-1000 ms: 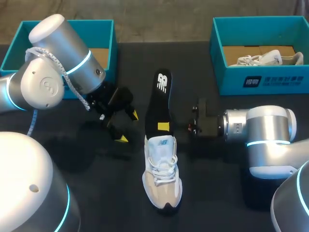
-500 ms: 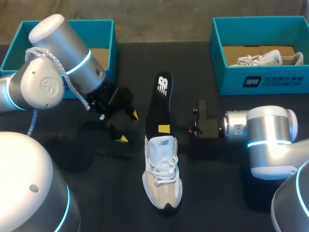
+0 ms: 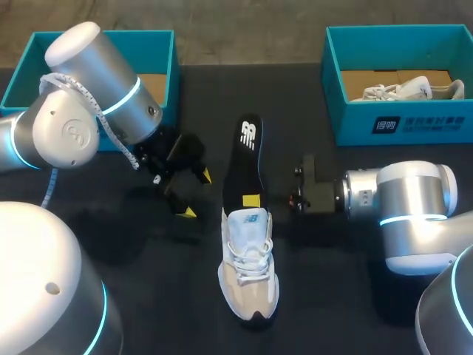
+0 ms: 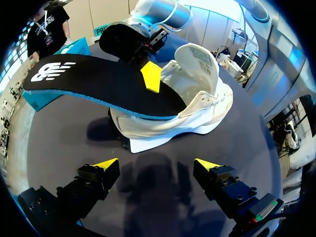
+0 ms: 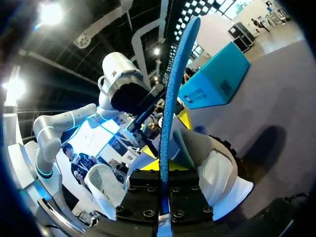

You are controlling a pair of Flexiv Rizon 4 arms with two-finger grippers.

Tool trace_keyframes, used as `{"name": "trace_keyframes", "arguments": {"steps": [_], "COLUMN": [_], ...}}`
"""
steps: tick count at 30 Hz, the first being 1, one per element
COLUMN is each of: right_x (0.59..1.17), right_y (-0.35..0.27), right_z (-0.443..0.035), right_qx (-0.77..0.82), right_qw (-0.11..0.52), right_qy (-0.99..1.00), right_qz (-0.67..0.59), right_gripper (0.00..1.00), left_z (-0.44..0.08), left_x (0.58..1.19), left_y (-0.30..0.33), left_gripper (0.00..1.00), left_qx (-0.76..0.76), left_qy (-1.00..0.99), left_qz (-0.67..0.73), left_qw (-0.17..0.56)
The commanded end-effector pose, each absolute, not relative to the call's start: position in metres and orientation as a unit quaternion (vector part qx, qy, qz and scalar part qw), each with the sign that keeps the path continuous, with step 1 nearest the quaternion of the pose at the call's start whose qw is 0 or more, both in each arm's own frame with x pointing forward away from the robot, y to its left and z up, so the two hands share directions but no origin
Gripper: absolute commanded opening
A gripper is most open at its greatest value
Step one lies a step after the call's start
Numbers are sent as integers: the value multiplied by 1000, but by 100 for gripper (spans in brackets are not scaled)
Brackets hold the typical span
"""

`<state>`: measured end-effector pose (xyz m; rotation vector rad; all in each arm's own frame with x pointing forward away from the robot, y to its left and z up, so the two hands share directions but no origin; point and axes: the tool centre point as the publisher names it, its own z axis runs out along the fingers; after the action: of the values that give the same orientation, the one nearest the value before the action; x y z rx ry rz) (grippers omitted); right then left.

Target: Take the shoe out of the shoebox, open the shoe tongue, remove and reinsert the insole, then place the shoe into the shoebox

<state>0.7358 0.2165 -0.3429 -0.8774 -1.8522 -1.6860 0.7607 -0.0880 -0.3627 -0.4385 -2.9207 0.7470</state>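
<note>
Insole (image 3: 246, 155) handling is the step in hand. The black insole's front end sits inside the white sneaker (image 3: 249, 266), while its logo end juts out over the heel toward the far side of the black table (image 3: 332, 296). The right gripper (image 5: 163, 173) comes in from the side and pinches the insole near the collar, one yellow tip on top and the other finger beneath. That is probably to steer the insole along the shoe's length.

The left gripper (image 4: 157, 165) hovers just beside the sneaker, fingers wide apart and holding nothing. It seems placed to brace the shoe if it slides. The sneaker lies upright at the table's middle, toe toward the robot, tongue lifted.

One teal shoebox (image 3: 103, 33) stands behind the left arm, likely the shoe's destination. Another teal box (image 3: 414, 122) holds a second sneaker (image 3: 403, 90).
</note>
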Motion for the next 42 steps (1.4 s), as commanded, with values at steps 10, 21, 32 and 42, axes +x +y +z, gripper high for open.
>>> {"name": "trace_keyframes", "arguments": {"steps": [10,21,32,42], "right_x": [729,721,721,715], "right_y": [216,213,216,221], "right_z": [-349,-351,-352,-348], "right_qx": [-329,-319,-290,-259], "right_qw": [246,234,221,232], "right_qy": [-683,-677,-692,-705], "right_qz": [-603,-620,-623,-619], "right_gripper": [0,0,0,0], "left_z": [-363,-365,-366,-368], "left_x": [752,746,749,752], "left_y": [-96,-99,-98,-98], "left_gripper": [100,100,100,100], "left_qx": [-142,-144,-140,-139], "left_qy": [-962,-963,-963,-963], "left_qz": [227,224,222,223], "left_qw": [49,53,61,64]}}
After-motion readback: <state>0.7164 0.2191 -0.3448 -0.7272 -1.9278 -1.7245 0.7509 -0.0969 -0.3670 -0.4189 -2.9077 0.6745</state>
